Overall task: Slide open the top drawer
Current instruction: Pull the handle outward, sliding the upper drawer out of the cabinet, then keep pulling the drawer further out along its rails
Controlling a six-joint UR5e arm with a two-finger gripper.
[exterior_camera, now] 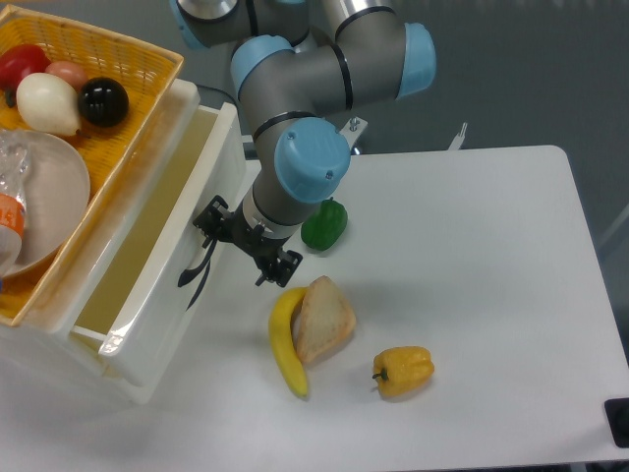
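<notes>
While tool point(246, 246) sits spread by handle, top drawer point(162, 256) lies just left, pulled out.

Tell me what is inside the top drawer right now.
The top drawer is pulled out, and its visible interior shows only bare yellowish floor. The back part lies hidden under the wicker basket, so anything there cannot be seen.

No legible text or labels

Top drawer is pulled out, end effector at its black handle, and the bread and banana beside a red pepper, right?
Not quite: the pepper beside the bread and banana is yellow, per the fixed camera. The top drawer is out, end effector at its handle.
</notes>
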